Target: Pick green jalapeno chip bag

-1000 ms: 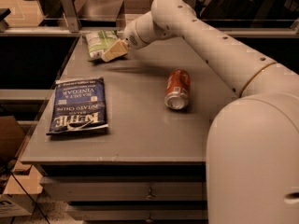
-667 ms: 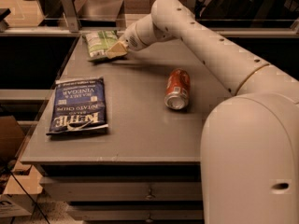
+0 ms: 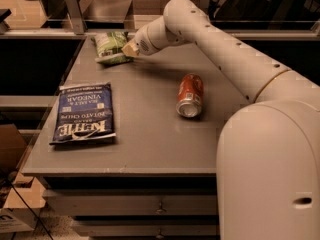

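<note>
1. Plainly, the reach is the part I'd count as done: my gripper (image 3: 130,48) sits at the far left corner of the worktop (image 3: 150,149), against the right-hand end of the green jalapeno chip bag (image 3: 110,46).
2. The bag lies flat at that far left corner, close to the far edge. From what shows, it is resting on the surface and not lifted.
3. My gripper is closing on the bag. Only its tan tip shows, touching or just overlapping the bag's near-right end.
4. What is left, as I judge it, is to get a sure hold on the crinkled bag and then raise it clear of the worktop. Neither step shows as done.
5. The other things are out of my way. The blue Kettle chip bag (image 3: 83,113) lies flat along the left edge toward the front corner. The orange soda can (image 3: 190,95) lies on its side around the middle, toward the right edge. Both are well apart from the green bag.
6. My arm (image 3: 225,49) stretches across from the right side toward the far edge, passing behind the can without touching it.
</note>
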You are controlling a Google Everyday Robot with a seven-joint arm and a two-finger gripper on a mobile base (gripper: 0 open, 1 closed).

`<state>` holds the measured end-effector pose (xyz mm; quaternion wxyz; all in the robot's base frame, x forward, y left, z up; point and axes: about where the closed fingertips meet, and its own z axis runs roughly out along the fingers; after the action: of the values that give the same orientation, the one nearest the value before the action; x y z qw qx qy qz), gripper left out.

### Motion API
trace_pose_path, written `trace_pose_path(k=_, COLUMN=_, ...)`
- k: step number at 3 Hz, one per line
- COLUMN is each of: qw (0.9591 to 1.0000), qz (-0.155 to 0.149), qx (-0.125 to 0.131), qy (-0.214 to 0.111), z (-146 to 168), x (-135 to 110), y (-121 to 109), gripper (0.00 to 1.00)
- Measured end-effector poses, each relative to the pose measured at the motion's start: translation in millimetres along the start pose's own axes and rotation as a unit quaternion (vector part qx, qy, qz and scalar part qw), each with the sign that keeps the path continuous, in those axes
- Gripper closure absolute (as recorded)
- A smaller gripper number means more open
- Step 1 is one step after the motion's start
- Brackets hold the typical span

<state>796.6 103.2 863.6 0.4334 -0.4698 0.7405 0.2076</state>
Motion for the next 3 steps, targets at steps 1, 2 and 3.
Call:
trace_pose_path(k=1, qw=0.9986, qz=-0.037, qx=0.029, qy=-0.025, z=-30.8, x=-31.0, y=0.8, gripper=1.00)
trace_pose_path(k=2, qw=0.9931, qz=-0.081, qx=0.057, qy=-0.062, z=-72.7, x=-73.9, y=9.3, gripper=1.00)
trace_pose_path(k=3, qw=0.9822, qz=-0.135, qx=0.087, qy=-0.099, z=-125.9, x=-123.4, y=22.3, gripper=1.00)
